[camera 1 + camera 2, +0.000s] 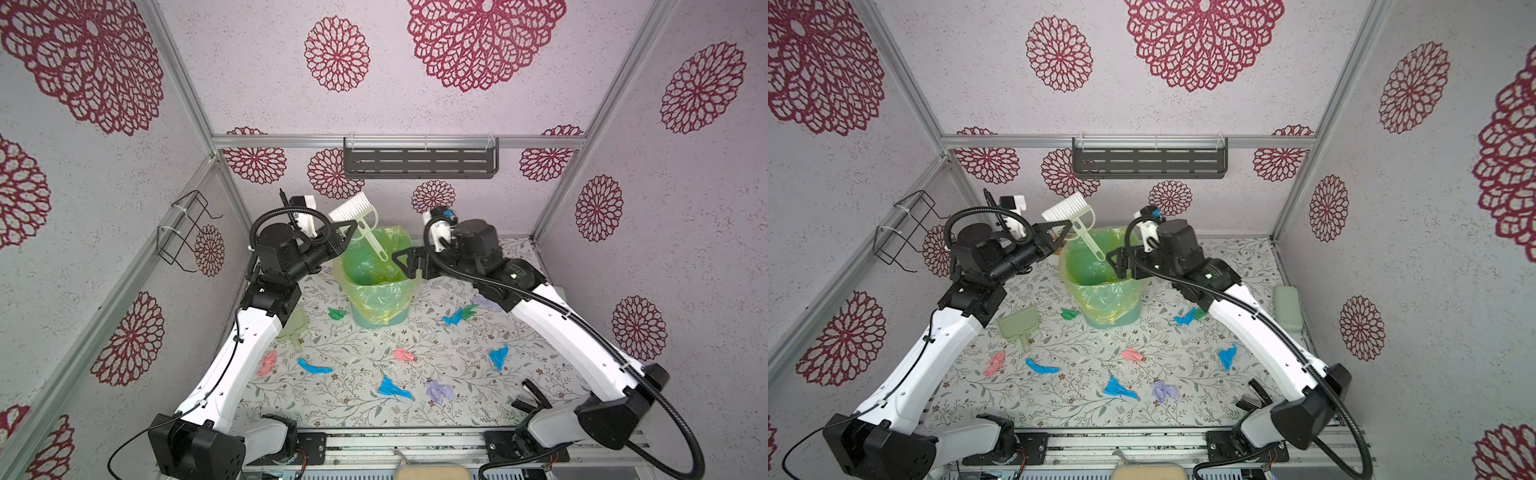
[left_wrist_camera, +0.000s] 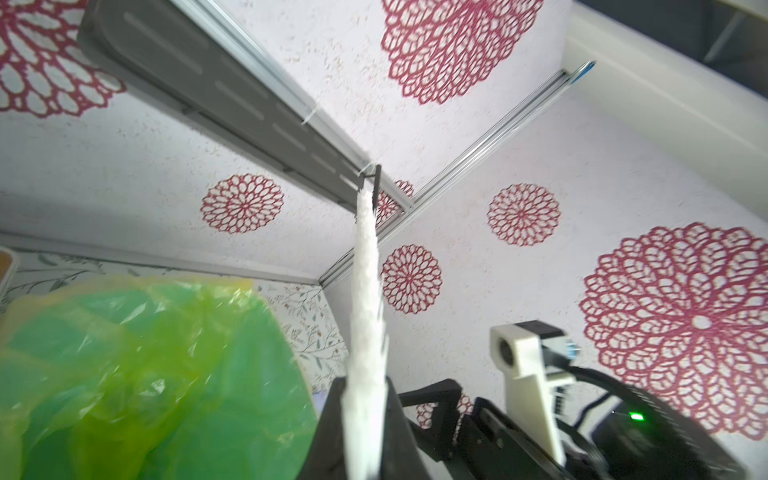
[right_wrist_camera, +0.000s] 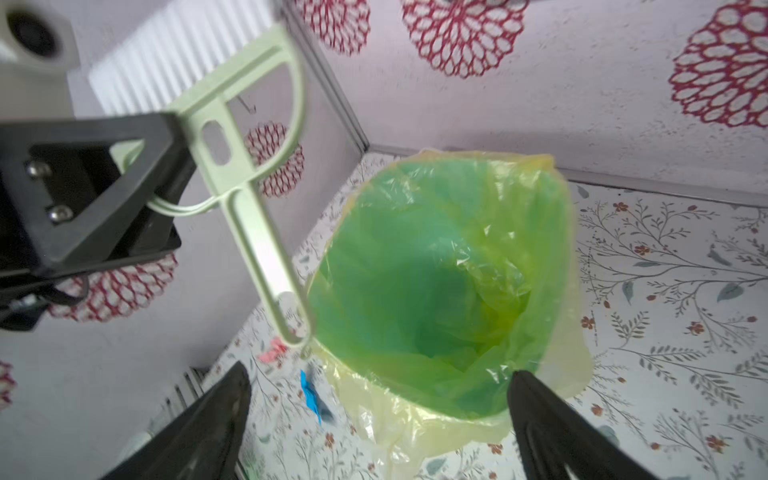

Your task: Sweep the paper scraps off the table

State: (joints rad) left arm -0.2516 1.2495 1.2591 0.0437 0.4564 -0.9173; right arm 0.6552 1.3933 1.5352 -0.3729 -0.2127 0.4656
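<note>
Several paper scraps lie across the leafy-printed table (image 1: 357,411): blue (image 1: 392,388), pink (image 1: 403,355), lilac (image 1: 438,390) and green (image 1: 336,313). My left gripper (image 1: 351,230) hangs above the bin's far-left rim. It is shut on a pale green hand brush (image 1: 361,220) near its head. The white bristles (image 2: 368,316) point up and away, and the handle (image 3: 266,257) slants down over the bin. My right gripper (image 1: 405,262) is open and empty at the bin's right rim, with its black fingers (image 3: 540,415) spread wide.
A bin with a yellow-green liner (image 1: 380,299) stands at the back middle. A pale green dustpan (image 1: 1017,324) lies by the left arm, a pale green block (image 1: 1287,307) at the right edge. A wire basket (image 1: 187,228) and a dark shelf (image 1: 419,158) hang on the walls.
</note>
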